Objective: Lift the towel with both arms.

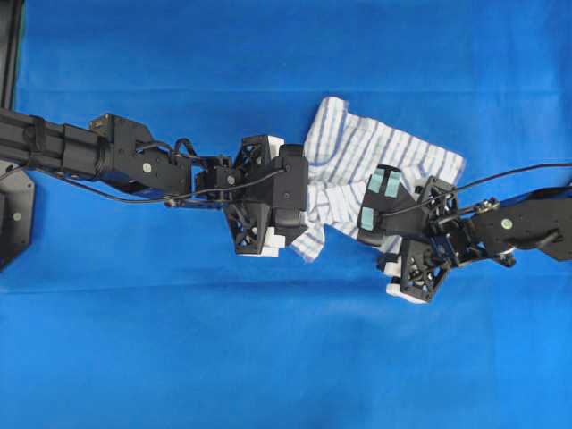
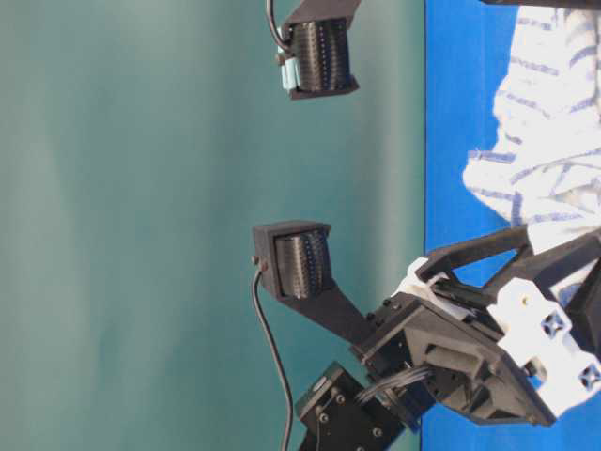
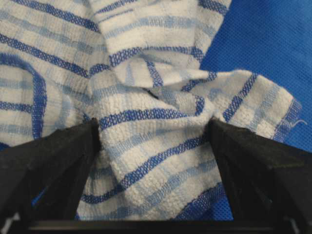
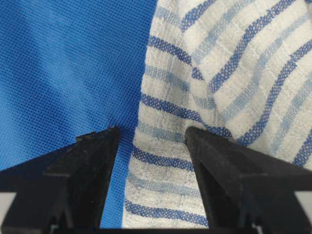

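Note:
The towel (image 1: 357, 165), white with thin blue and grey stripes, lies crumpled on the blue sheet. My left gripper (image 1: 304, 198) is down at its left edge. In the left wrist view this gripper (image 3: 153, 131) is open, and its black fingers (image 3: 58, 161) straddle a raised fold of towel (image 3: 151, 146). My right gripper (image 1: 375, 228) is at the towel's lower right part. It is also open (image 4: 152, 134), with a striped strip of towel edge (image 4: 165, 170) lying between its fingers (image 4: 219, 165). Neither gripper pinches the cloth. The table-level view shows the towel (image 2: 545, 141) resting on the sheet.
The plain blue sheet (image 1: 268, 357) covers the whole table around the towel. The left arm (image 1: 98, 156) reaches in from the left and the right arm (image 1: 527, 223) from the right, with a cable (image 1: 509, 172) trailing above it. A black mount (image 1: 13, 206) sits at the left edge.

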